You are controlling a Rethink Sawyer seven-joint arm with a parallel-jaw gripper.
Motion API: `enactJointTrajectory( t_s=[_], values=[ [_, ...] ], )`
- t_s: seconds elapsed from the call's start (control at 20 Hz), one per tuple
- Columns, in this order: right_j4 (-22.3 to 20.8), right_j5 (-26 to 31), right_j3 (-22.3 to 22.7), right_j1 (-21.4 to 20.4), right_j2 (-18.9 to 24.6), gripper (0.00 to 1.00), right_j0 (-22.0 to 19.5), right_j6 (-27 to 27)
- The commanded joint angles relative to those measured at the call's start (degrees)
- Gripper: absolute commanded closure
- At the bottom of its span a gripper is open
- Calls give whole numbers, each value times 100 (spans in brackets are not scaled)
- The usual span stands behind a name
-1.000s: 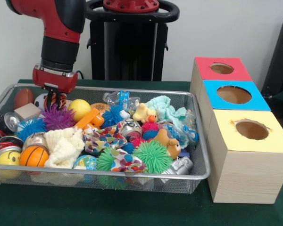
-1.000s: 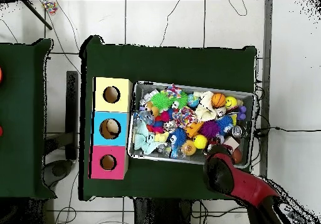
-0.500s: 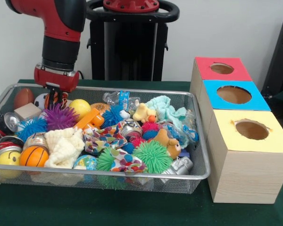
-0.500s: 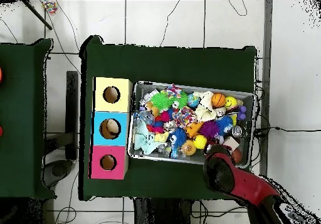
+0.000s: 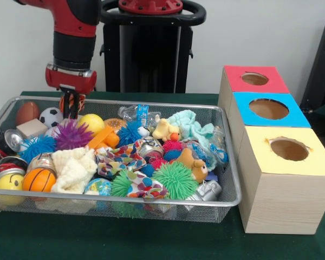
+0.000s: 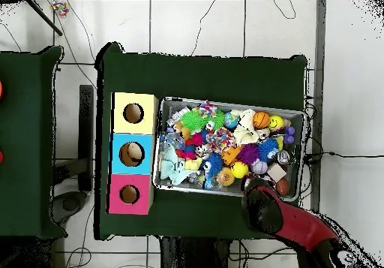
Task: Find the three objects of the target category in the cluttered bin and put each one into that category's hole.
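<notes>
A wire mesh bin (image 5: 235, 179) holds a heap of toys: balls, spiky pom-poms, cans, cloths and plush animals. My gripper (image 5: 71, 106) hangs over the bin's far left corner, shut on an orange ball with black stripes (image 5: 70, 102) and holding it just above the heap. Below it lie a soccer ball (image 5: 50, 116), a purple spiky ball (image 5: 71, 135) and a yellow ball (image 5: 92, 124). A basketball (image 5: 39, 180) and a brown football (image 5: 27, 112) lie at the left. In the overhead view the arm (image 6: 281, 218) covers the gripper at the bin (image 6: 159, 141).
Three wooden boxes stand in a row to the right of the bin, each with a round hole on top: red (image 5: 254, 79), blue (image 5: 268, 109) and yellow (image 5: 288, 149). Green cloth (image 5: 151, 238) covers the table.
The gripper has risen and shifted slightly right, lifting the striped orange ball out of the heap. The soccer ball beneath it has come into sight.
</notes>
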Motion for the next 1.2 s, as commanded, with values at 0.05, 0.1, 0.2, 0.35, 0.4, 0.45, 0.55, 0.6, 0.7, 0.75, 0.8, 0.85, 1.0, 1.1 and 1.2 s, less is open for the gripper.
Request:
enactJointTrajectory(
  t_s=[0.05, 0.1, 0.2, 0.35, 0.4, 0.45, 0.55, 0.6, 0.7, 0.75, 0.8, 0.85, 1.0, 1.1, 1.2],
  values=[
    [529, 2348, 304, -1440, 599, 100, 166, 192],
    [575, 2530, 262, -1586, 599, 100, 214, 195],
    [665, 2891, 212, -1863, 609, 100, 285, 206],
    [768, 3325, 95, -2171, 637, 100, 375, 217],
    [795, 3399, 66, -2249, 624, 100, 418, 247],
    [823, 3477, 30, -2301, 607, 100, 463, 283],
    [872, 3644, -43, -2361, 552, 100, 582, 395],
    [893, 3717, -80, -2389, 522, 100, 646, 454],
    [917, 3903, -184, -2411, 427, 100, 825, 611],
    [912, 3969, -258, -2385, 354, 100, 952, 739],
    [906, 4035, -332, -2360, 281, 100, 1080, 866],
    [917, 4084, -410, -2302, 232, 100, 1200, 987],
    [967, 4186, -736, -1910, 97, 100, 1587, 1400],
    [1021, 4160, -1057, -1515, 11, 100, 1837, 1618],
    [1103, 4093, -1379, -1150, -70, 100, 2053, 1762]
  ],
)
